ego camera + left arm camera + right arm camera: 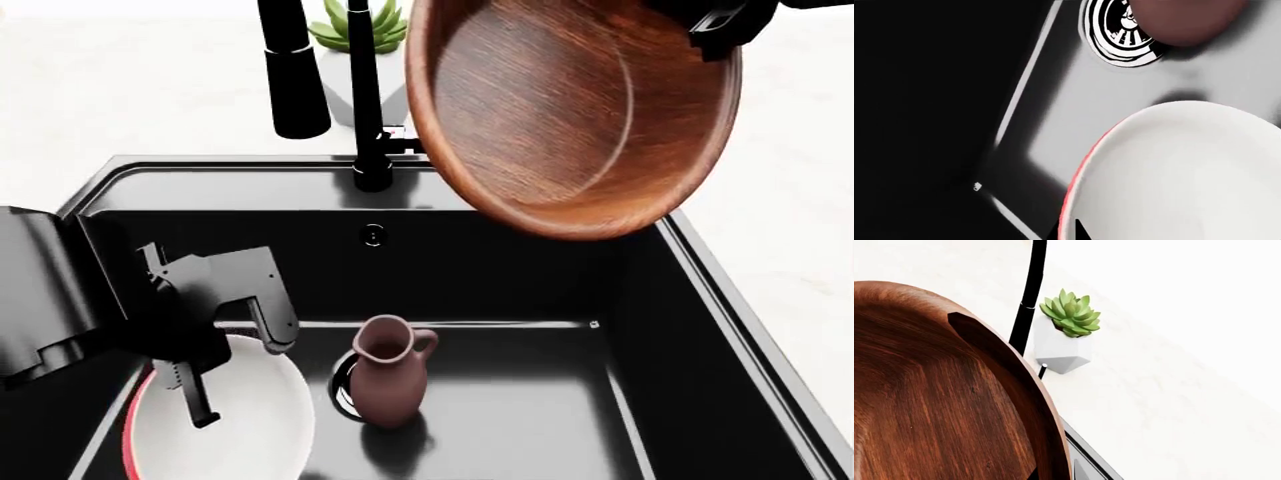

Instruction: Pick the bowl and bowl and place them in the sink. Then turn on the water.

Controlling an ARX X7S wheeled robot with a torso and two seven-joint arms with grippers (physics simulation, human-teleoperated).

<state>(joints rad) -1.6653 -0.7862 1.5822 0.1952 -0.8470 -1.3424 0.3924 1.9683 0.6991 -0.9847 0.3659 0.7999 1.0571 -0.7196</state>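
The red bowl [254,420], white inside, lies low in the front left corner of the black sink [534,270]. My left gripper [203,405] is shut on it, and in the left wrist view the bowl's [1187,175] red rim runs between the tips of that gripper [1066,232]. Tilted in the air above the sink's back right corner is the wooden bowl [561,110]. My right gripper [721,30] is shut on its upper rim. In the right wrist view the wooden bowl [927,400] fills the left part of the frame, its wall caught in the right gripper [1054,472].
A mauve pitcher [390,375] stands upright beside the round drain [1117,35], right of the red bowl. The tall black tap [360,100] and its hanging spray head [294,80] rise at the sink's back edge. A potted succulent [1069,320] sits on the white counter behind the tap.
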